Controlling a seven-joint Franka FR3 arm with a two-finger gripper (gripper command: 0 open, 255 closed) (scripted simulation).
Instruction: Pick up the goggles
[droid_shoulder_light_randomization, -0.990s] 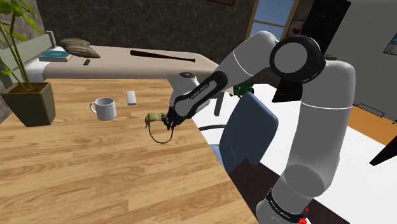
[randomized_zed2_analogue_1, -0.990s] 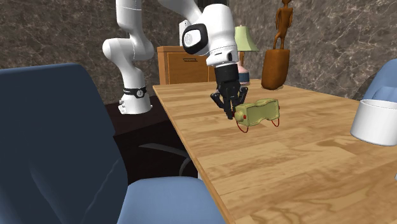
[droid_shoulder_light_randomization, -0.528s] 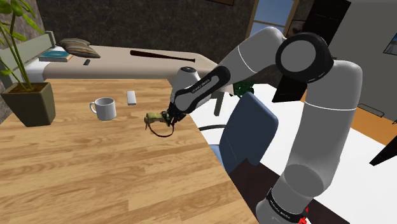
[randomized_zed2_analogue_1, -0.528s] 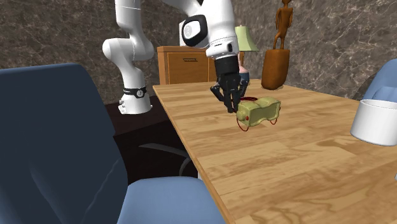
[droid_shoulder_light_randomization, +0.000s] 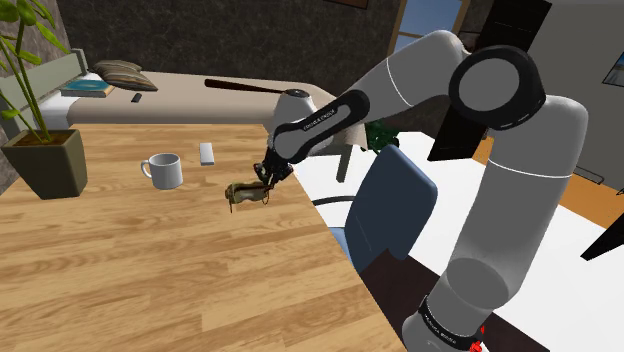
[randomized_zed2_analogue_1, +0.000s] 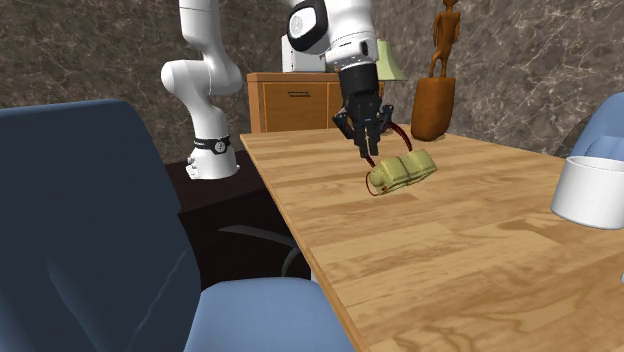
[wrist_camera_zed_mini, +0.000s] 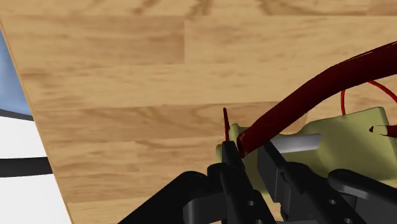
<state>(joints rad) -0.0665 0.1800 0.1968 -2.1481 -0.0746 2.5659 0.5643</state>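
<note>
The goggles (droid_shoulder_light_randomization: 246, 190) are olive-yellow with a dark red strap. They hang tilted just above the wooden table (droid_shoulder_light_randomization: 150, 260), near its edge by the blue chair. My black gripper (droid_shoulder_light_randomization: 264, 179) is shut on the goggles at the end where the strap joins. In the second exterior view the goggles (randomized_zed2_analogue_1: 402, 171) dangle below the gripper (randomized_zed2_analogue_1: 371, 153), clear of the tabletop (randomized_zed2_analogue_1: 450, 260). The wrist view has the fingers (wrist_camera_zed_mini: 230, 167) clasping the dark red strap (wrist_camera_zed_mini: 299, 102) against the goggles (wrist_camera_zed_mini: 337, 149).
A white mug (droid_shoulder_light_randomization: 164, 170) and a small white block (droid_shoulder_light_randomization: 207, 153) stand beyond the goggles. A potted plant (droid_shoulder_light_randomization: 45, 150) sits at the shoulder view's left. A blue chair (droid_shoulder_light_randomization: 385, 210) is beside the table edge. A bed with a bat (droid_shoulder_light_randomization: 255, 88) lies behind.
The gripper has risen with the goggles in it. They left the tabletop and tipped over, hanging tilted from the fingers.
</note>
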